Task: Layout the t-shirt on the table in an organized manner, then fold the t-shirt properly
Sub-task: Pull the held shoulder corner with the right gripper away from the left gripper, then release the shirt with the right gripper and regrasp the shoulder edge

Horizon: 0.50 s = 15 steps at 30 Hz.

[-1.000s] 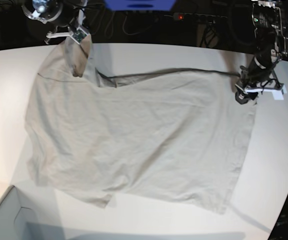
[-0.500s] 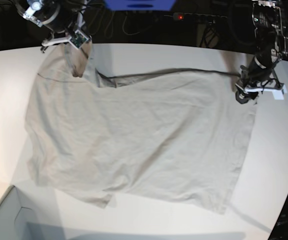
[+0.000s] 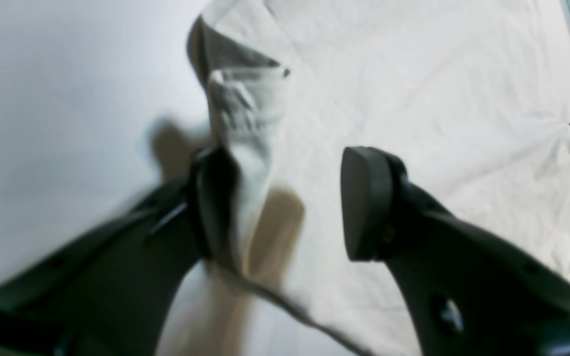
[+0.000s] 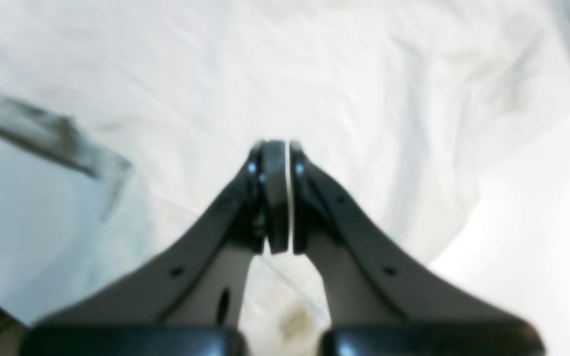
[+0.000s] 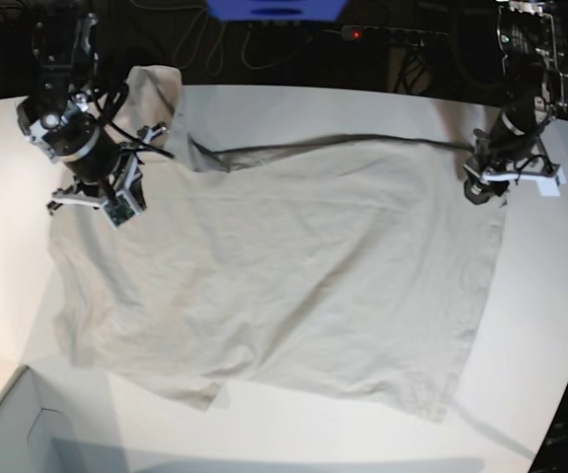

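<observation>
At the far left of the base view, the corner of a pale box (image 5: 8, 434) showed at the bottom edge, sitting on the white desk (image 5: 343, 108). Above it, near the upper left, the right gripper (image 5: 95, 202) sat low over the t-shirt (image 5: 284, 286), at the shoulder end of the cloth. Its wrist view showed the fingers (image 4: 275, 198) pressed together with only a thin pale sliver between the pads; whether that sliver was a pinch of fabric could not be told. Pale cloth filled most of that view beneath them.

Just right of that gripper, a sleeve or shoulder part of the shirt stood bunched up at the desk's back edge, raised off the surface. The rest of the grey-beige shirt lay spread flat across the middle of the desk, with soft wrinkles, its far edge running as a dark line toward the right and its lower hem reaching toward the front.

At the right, the left gripper (image 5: 483, 182) was at the shirt's upper right corner. In its wrist view the fingers (image 3: 364, 202) stood well apart. A raised, crumpled fold of the shirt's edge (image 3: 245, 128) lay against the inner face of one finger, while the other was clear of the cloth, so nothing was clamped.
</observation>
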{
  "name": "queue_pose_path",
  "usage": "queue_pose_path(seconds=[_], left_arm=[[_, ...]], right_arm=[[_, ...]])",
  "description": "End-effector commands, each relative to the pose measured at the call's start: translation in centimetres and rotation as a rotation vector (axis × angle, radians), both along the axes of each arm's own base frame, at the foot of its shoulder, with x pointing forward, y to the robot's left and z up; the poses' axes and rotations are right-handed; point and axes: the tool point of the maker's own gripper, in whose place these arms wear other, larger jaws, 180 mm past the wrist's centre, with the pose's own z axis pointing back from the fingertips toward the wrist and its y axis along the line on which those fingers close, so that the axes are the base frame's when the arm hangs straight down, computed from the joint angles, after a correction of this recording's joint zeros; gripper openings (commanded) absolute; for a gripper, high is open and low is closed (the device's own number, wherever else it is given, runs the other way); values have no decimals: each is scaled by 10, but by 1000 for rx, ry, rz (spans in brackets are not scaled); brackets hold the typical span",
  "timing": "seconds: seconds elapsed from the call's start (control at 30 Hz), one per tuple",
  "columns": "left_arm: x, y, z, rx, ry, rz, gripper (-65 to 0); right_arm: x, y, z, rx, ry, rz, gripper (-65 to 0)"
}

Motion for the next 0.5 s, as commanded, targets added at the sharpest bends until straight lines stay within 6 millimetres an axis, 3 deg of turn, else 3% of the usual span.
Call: queue_pose_path(seconds=[0.0,0.17,0.33,0.47], left_arm=[[9,6,13,14,-45,3,-312],[10,6,14,14,-48,3,-312],[11,6,15,15,-52,4,-312],[11,6,15,15,-52,4,-312]], right_arm=[[5,-4,0,-3,-6,8,-650],[-13,0,-36,-12,111,64,-650],[-66,22,-64,-24,231,189,-650],[-102,43,-64,-39,274,315,-650]])
